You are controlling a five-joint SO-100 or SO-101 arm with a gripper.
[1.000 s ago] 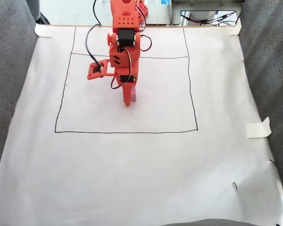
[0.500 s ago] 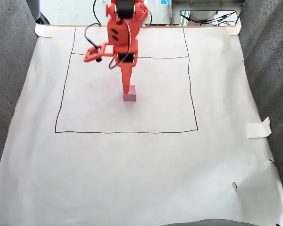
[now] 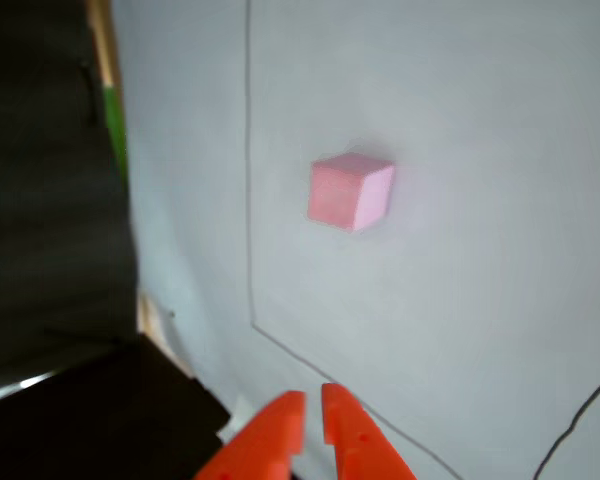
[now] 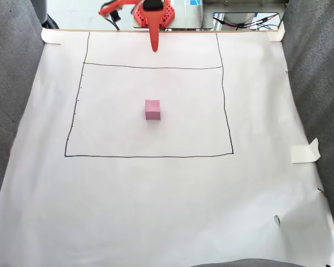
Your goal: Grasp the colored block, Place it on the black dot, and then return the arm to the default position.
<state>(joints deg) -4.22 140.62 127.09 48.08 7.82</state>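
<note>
White paper (image 4: 156,200) with a hand-drawn black rectangle (image 4: 232,111) covers the bench, grey fabric along both sides. The block (image 4: 152,109) is a small pink cube, its faces matte, resting inside the rectangle, well apart from the end effector (image 4: 154,47) and nearer the camera than its tip in the fixed view. The other view shows the block (image 3: 351,190) beyond the orange fingertips (image 3: 285,415), which stand nearly together, a thin gap between, holding nothing.
</note>
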